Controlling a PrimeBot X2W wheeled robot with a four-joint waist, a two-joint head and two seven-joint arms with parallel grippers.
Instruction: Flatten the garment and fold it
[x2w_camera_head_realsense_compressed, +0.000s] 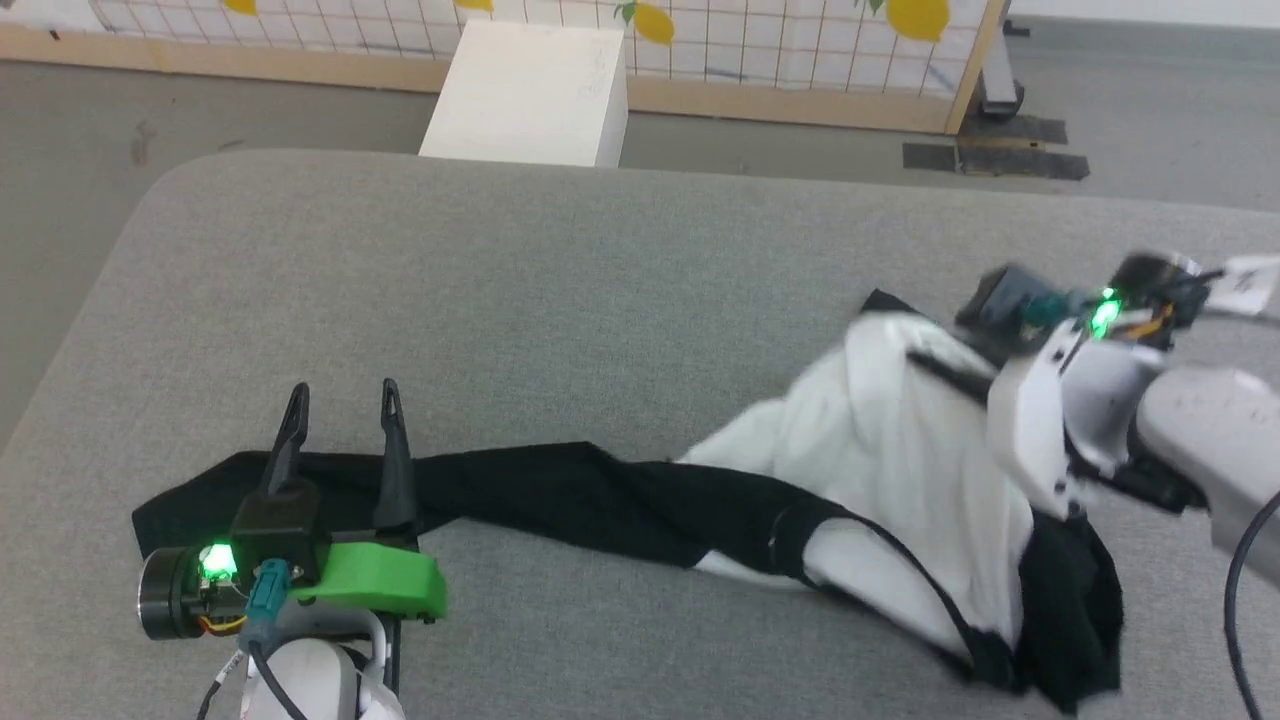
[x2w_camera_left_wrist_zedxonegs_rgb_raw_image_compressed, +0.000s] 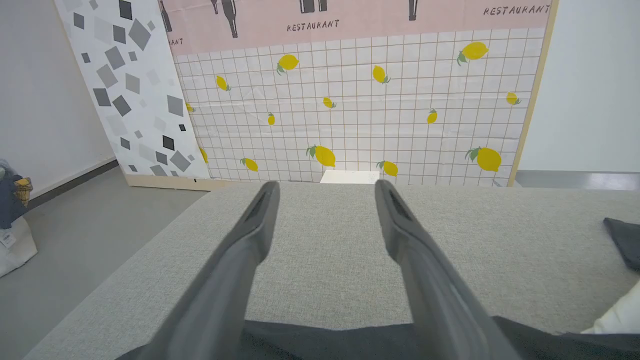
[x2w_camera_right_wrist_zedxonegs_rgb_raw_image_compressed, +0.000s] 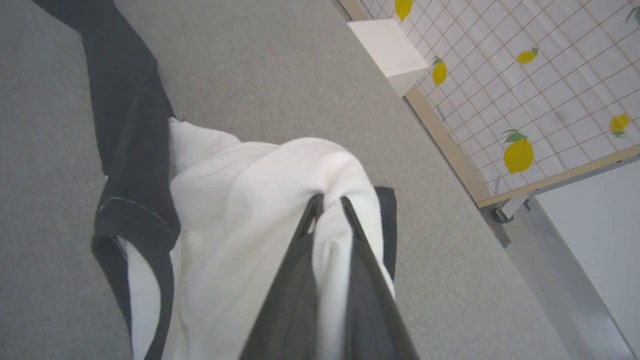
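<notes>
White-and-black garment (x2w_camera_head_realsense_compressed: 900, 450) rumpled on grey surface (x2w_camera_head_realsense_compressed: 500, 300) | right gripper (x2w_camera_right_wrist_zedxonegs_rgb_raw_image_compressed: 330, 200) pinching its white fold | left gripper (x2w_camera_head_realsense_compressed: 343, 392) wide, empty

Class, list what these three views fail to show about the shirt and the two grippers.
1. Right wrist view: the right gripper pinches the garment, but bunched folds hide which edge.
2. Left wrist view: the black sleeve under the left gripper is cut off by the bottom edge.
3. Head view: the blurred right arm covers the garment's far side.
</notes>
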